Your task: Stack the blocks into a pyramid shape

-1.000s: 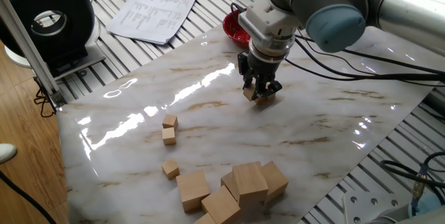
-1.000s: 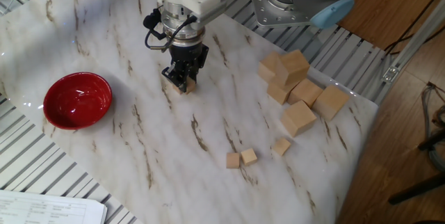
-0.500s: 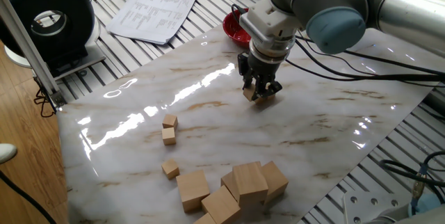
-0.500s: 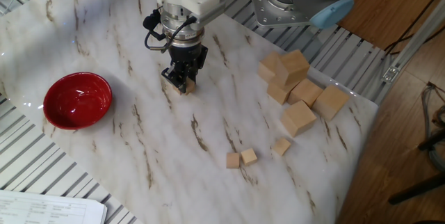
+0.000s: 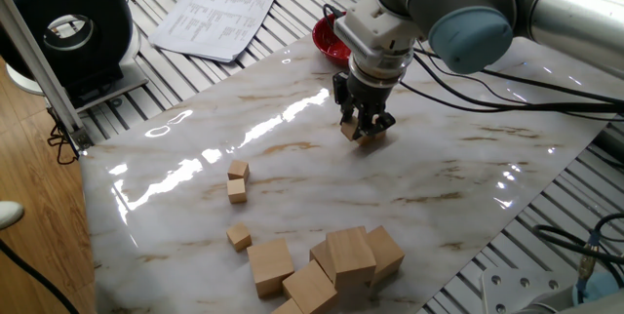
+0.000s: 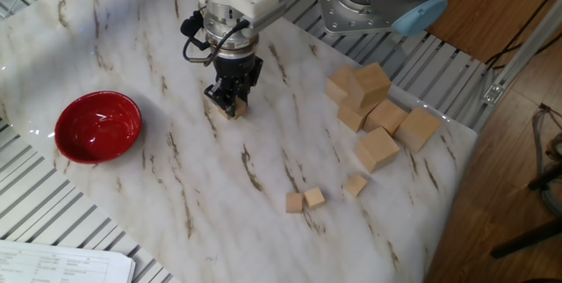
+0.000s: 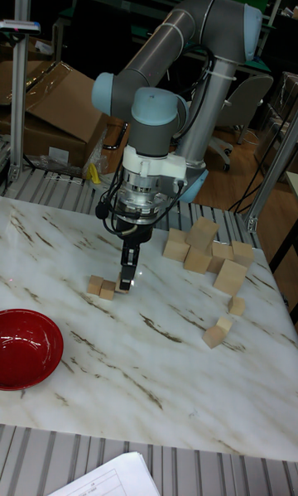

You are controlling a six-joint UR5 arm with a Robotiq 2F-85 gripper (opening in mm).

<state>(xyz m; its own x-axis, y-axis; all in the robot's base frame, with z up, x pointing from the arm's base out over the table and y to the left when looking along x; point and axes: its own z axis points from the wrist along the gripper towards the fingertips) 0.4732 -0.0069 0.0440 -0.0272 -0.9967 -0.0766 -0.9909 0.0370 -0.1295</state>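
Marble-patterned desk [image 5: 439, 187] carries a red bowl [image 6: 97, 126] and a pile of large wood cubes [image 6: 379, 107]. On it, the claw [image 7: 127, 279] stands low, closed on a small block [image 7: 122, 286] beside two more small blocks [image 7: 101, 286]. Three other small blocks [image 6: 316, 195] lie well apart.
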